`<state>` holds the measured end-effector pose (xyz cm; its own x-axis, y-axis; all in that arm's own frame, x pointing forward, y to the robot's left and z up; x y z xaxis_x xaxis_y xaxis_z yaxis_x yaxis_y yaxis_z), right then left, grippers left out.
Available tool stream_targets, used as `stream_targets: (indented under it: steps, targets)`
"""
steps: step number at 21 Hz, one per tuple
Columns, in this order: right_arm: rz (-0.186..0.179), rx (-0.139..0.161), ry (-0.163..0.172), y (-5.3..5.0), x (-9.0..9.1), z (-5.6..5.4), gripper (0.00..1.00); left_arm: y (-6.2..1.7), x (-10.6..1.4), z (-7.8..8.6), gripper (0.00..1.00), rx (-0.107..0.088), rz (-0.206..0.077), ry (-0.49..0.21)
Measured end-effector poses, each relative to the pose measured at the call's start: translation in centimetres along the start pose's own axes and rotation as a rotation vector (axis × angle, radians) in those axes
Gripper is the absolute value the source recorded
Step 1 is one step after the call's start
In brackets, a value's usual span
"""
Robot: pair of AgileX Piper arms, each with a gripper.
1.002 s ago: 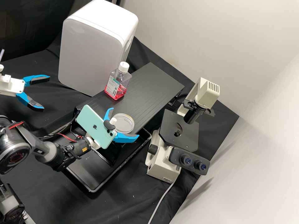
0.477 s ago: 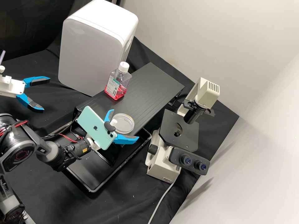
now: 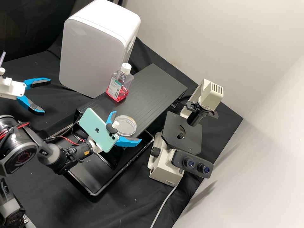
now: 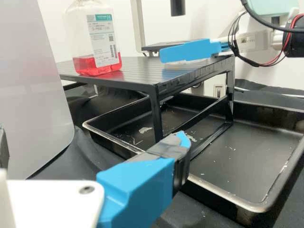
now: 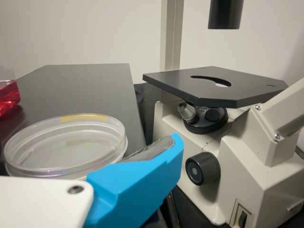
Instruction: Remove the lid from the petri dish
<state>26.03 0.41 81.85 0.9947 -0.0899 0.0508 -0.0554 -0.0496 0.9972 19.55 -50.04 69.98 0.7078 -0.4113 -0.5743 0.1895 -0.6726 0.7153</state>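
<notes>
A clear, lidded petri dish (image 3: 124, 125) sits at the near end of the black raised platform (image 3: 152, 91). My right gripper (image 3: 125, 126) is closing around it, one blue finger on each side of the dish and level with it. In the right wrist view the dish (image 5: 64, 145) lies just beside my blue finger (image 5: 142, 175); I cannot tell if they touch. My left gripper (image 3: 46, 95) hangs open and holds nothing, far off to the left over the black cloth. The left wrist view has its own finger (image 4: 152, 175) low in front and the right arm's finger (image 4: 190, 50) over the platform.
A flask of pink liquid (image 3: 119, 83) stands on the platform's far left part. Behind it is a white box-shaped appliance (image 3: 95, 44). A microscope (image 3: 186, 136) stands to the right. Under the platform lies a black tray (image 3: 95, 177). A mint-green phone (image 3: 96, 128) rides on the right wrist.
The right gripper edged a little farther along the petri dish, and its arm's elbow shifted. The left gripper drifted slightly. The dish stayed put.
</notes>
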Motion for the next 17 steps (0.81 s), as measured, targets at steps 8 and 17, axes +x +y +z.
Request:
stream_targets:
  steps: [8, 17]
  targets:
    - [0.006, 0.001, 0.004, 0.04, 0.01, -0.02, 0.0, -0.12, 0.06, 0.11, 1.0, -0.001, -0.005, -0.006]
    - [0.007, -0.001, 0.018, -0.1, 0.05, -0.14, 0.0, -0.12, 0.06, 0.11, 1.0, -0.001, -0.005, -0.006]
